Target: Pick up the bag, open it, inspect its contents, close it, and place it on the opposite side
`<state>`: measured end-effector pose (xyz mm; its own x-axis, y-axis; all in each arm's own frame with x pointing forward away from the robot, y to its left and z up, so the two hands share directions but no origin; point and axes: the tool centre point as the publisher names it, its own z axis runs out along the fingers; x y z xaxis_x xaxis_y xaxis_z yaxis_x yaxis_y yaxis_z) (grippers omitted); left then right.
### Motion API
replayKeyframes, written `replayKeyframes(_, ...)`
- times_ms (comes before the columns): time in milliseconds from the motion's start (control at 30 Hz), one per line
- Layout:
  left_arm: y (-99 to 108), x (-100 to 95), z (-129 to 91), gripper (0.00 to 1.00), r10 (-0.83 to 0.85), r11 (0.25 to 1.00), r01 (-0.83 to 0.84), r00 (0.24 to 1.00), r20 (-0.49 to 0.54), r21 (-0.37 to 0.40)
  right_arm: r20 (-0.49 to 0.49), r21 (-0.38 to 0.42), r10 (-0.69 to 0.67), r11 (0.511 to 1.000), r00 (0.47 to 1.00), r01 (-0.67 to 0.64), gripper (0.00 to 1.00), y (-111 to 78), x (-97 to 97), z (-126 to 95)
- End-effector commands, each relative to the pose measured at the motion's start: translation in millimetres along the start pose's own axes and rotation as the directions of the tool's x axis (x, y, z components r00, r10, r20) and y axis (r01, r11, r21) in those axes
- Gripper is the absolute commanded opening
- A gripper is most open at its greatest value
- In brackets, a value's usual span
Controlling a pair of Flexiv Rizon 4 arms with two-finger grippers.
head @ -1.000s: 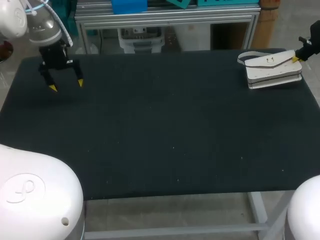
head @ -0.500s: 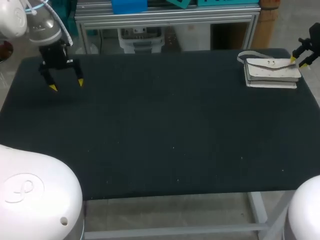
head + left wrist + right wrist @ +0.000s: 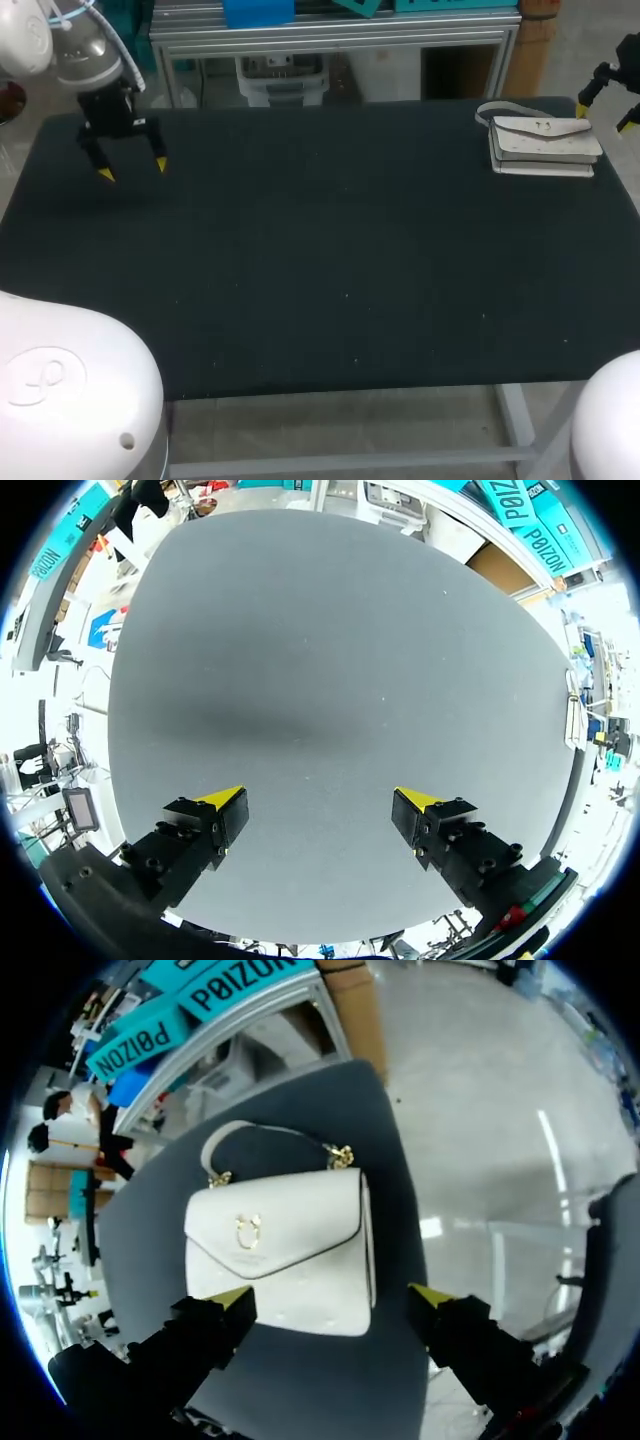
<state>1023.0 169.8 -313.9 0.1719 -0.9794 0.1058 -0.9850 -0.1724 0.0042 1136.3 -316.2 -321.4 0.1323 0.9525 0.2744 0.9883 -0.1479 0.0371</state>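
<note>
Two white arm housings, the left (image 3: 70, 390) and the right (image 3: 610, 420), fill the nearest corners of the head view. Both are cut off by the frame, and of the links running out to the grippers only the left arm's last ones show. Between them the black table (image 3: 330, 270) stretches away.

At the far left, the left gripper (image 3: 132, 170) hangs over the tabletop with its jaws apart and nothing between them. Its own wrist view shows the same (image 3: 320, 800), with only bare dark cloth under the yellow tips.

At the far right corner lies the bag (image 3: 545, 145), a pale cream handbag resting flat on the table with its pointed flap down. The right wrist view looks straight down on it (image 3: 280, 1250). A gold ring-shaped clasp (image 3: 247, 1231) sits on the flap, and the strap (image 3: 260, 1135) curves out from the bag's far side on gold links. Any lettering on the bag is too small to make out.

The right gripper (image 3: 604, 116) is beside the bag's right end, mostly cut off by the edge of the head view. Its jaws are spread wide and clear of the bag. From its wrist (image 3: 332, 1298), the two tips stand to either side of the bag's near edge, which the left finger partly hides.
</note>
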Motion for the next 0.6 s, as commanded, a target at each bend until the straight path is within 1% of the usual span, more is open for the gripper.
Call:
replayKeyframes(33,6.0,1.8,-6.7,1.0,0.007,1.0,-0.008,1.0,0.013,0.018,0.118,-0.067,-0.012,0.998,0.993,0.02,1.0,-27.8,18.4,-9.7)
replayKeyframes(200,7.0,2.6,-13.9,1.0,0.015,0.999,-0.016,1.0,0.019,0.033,0.222,-0.101,-0.015,0.994,0.975,0.038,1.0,-48.4,29.8,-17.7)
replayKeyframes(233,7.0,2.6,-15.0,1.0,0.016,0.999,-0.016,1.0,0.021,0.036,0.224,-0.108,-0.022,0.993,0.974,0.048,1.0,-51.9,32.0,-19.0)
replayKeyframes(333,8.0,2.4,-21.8,1.0,0.017,0.999,-0.018,0.999,0.028,0.051,0.283,-0.12,-0.028,0.991,0.959,0.064,1.0,-70.0,43.4,-23.1)
replayKeyframes(400,9.0,2.6,-25.6,1.0,0.018,0.998,-0.02,0.999,0.031,0.056,0.316,-0.124,-0.017,0.991,0.949,0.059,1.0,-77.3,47.3,-23.5)
replayKeyframes(600,14.6,5.1,-35.1,1.0,0.029,0.997,-0.033,0.998,0.054,0.076,0.337,-0.134,-0.027,0.988,0.941,0.076,1.0,-99.2,60.3,-23.2)
